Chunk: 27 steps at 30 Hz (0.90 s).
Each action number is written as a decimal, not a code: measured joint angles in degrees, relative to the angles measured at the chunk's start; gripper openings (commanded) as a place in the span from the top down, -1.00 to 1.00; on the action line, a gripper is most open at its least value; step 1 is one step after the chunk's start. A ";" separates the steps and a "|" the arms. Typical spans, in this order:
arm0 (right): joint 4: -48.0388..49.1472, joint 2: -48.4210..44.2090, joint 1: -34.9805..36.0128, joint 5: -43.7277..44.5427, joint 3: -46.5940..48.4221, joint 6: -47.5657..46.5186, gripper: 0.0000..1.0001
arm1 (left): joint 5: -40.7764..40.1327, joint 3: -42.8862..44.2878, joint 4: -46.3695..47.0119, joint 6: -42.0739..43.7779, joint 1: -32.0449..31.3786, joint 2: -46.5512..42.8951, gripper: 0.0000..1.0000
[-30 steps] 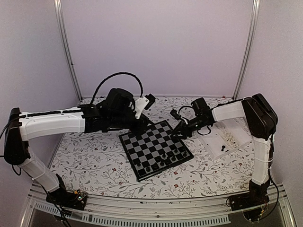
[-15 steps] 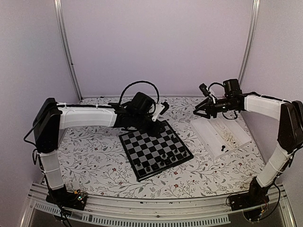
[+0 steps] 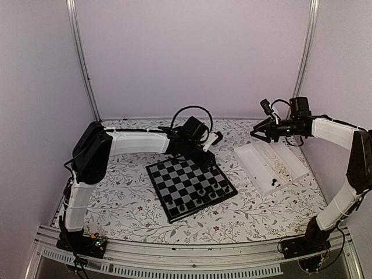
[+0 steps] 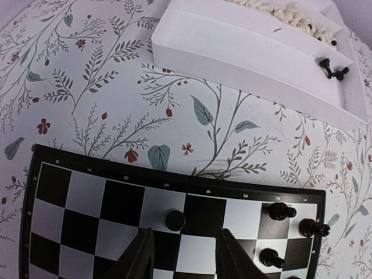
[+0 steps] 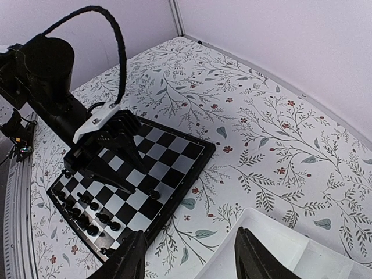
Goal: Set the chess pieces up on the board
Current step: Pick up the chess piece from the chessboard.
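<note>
The board (image 3: 169, 176) lies mid-table, with several black chess pieces (image 3: 200, 193) along its near-right rows. My left gripper (image 3: 207, 160) hovers low over the board's far right edge. In the left wrist view it (image 4: 186, 257) is open and empty. A lone black piece (image 4: 174, 220) stands on a grey square just beyond its fingertips. Over the far end of the white tray (image 3: 251, 156), my right gripper (image 3: 256, 132) is raised. The right wrist view shows it (image 5: 192, 263) open with nothing between the fingers. The tray holds cream pieces (image 4: 279, 11) and two black pieces (image 4: 333, 68).
The table has a floral-patterned cover (image 3: 116, 192). Metal frame posts (image 3: 81, 64) rise at the back corners before a plain wall. The left arm's long white link (image 3: 139, 140) spans the table's back left. The tray's far end (image 5: 261, 247) lies under the right gripper.
The right gripper has pulled back from the board's right corner and risen over the tray's far end. The left gripper has slid right along the board's far edge.
</note>
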 measured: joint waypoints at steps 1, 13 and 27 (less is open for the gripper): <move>0.02 0.00 0.00 -0.20 0.00 -0.02 -0.11 | -0.28 1.20 -0.81 0.24 -0.02 0.96 0.25; 0.00 0.11 0.00 -0.66 0.00 -0.22 -0.12 | -1.31 6.97 -5.33 1.88 -0.07 5.33 0.30; -0.28 1.14 0.00 -1.01 0.00 -0.74 -0.13 | -1.01 9.86 -7.32 2.51 -0.13 8.85 0.65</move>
